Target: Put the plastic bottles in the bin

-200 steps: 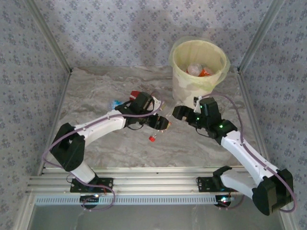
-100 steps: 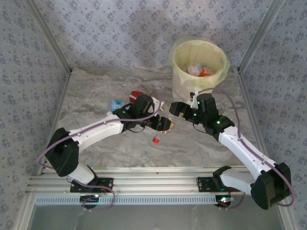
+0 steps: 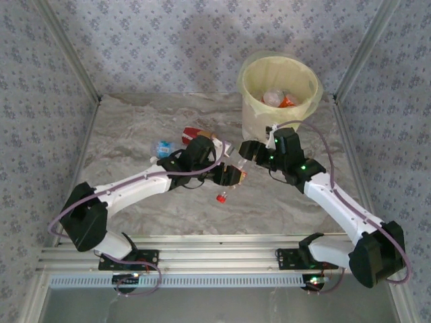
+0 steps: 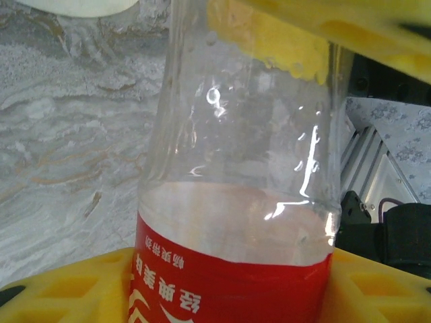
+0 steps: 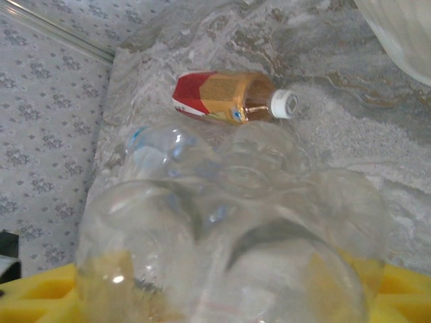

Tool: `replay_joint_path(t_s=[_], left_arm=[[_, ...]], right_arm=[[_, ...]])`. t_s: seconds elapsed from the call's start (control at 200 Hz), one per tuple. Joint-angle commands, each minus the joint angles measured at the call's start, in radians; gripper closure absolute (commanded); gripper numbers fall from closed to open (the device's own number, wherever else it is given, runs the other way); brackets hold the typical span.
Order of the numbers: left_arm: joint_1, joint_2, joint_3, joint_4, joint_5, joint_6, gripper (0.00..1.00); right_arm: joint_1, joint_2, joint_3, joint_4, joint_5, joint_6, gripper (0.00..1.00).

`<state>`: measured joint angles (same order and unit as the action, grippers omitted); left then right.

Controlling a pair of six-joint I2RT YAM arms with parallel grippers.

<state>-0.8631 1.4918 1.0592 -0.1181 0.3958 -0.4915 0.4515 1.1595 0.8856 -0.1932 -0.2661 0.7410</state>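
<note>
Over table (image 3: 135,128), left gripper (image 3: 231,176) holds bottle (image 4: 236,168) within right gripper (image 3: 248,151)

Held bottle (image 4: 236,168): neck and base cut off by the top and bottom edges in the left wrist view; in the right wrist view its base sits close and blurred, with the lower part cut by the bottom edge
Left gripper fingers (image 4: 60,296): cut off by the frame edges
Right gripper (image 3: 246,151): contact with the held bottle cannot be told
Blue-label bottle (image 5: 151,151): largely behind the held bottle, outline distorted
Bin (image 5: 404,27): wall cut off by the top-right corner
Bottles in the bin (image 3: 276,98): too small to count
Red-label bottle (image 3: 191,132): partly covered by the left arm
</note>
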Motion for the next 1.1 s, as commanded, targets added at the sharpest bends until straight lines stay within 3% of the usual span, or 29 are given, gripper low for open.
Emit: replay_joint_path(t_s=[0.0, 0.19, 0.35, 0.615, 1.099], left_arm=[[-0.021, -0.045, -0.011, 0.075, -0.011, -0.009, 0.39], [-0.027, -0.105, -0.050, 0.139, -0.087, -0.023, 0.20], [-0.026, -0.175, -0.008, 0.041, -0.162, -0.009, 0.01], [-0.018, -0.372, -0.025, -0.101, -0.353, 0.075, 0.00], [0.030, -0.630, -0.172, -0.333, -0.522, 0.085, 0.00]], right_arm=[[-0.008, -0.014, 0.049, -0.022, 0.035, -0.004, 0.37], [-0.007, -0.020, 0.122, -0.086, 0.056, -0.026, 0.45], [-0.009, -0.041, 0.217, -0.194, 0.104, -0.094, 0.48], [-0.043, -0.014, 0.494, -0.363, 0.159, -0.252, 0.48], [-0.169, 0.270, 1.012, -0.359, 0.295, -0.437, 0.48]])
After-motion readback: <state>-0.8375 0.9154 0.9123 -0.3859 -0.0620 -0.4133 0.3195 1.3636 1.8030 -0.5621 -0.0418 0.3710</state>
